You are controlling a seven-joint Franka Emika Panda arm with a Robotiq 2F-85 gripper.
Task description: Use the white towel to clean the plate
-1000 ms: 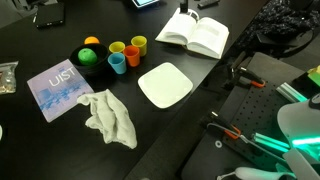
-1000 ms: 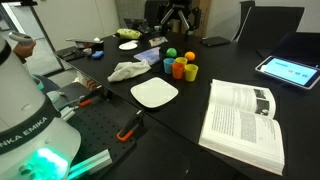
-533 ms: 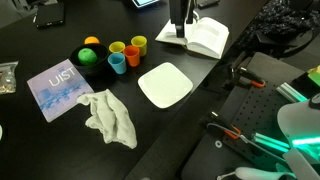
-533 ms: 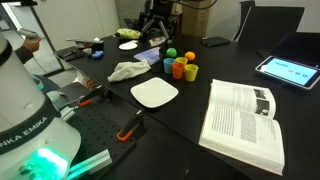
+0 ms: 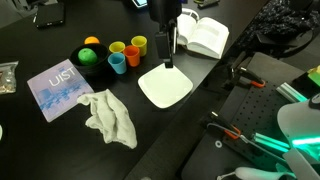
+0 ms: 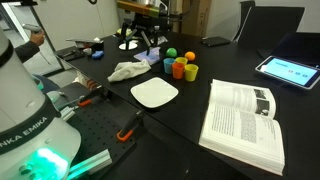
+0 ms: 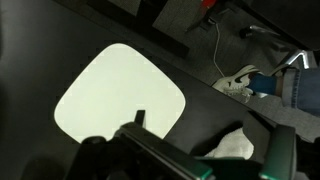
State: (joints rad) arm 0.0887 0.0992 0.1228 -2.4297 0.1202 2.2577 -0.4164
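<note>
Open end effector (image 5: 169, 60) hovers above plate (image 5: 164, 85); cups (image 5: 121, 56) and book (image 5: 196, 33) flank it, towel (image 5: 112, 117) apart on counter (image 5: 55, 150).

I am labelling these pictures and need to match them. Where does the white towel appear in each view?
In an exterior view: white towel lies lower left of centre, beside the blue booklet.
In an exterior view: it lies upper left of centre.
Wrist view: probably the white patch at the bottom right, partly hidden.
Shared landmark: the white plate.
</note>
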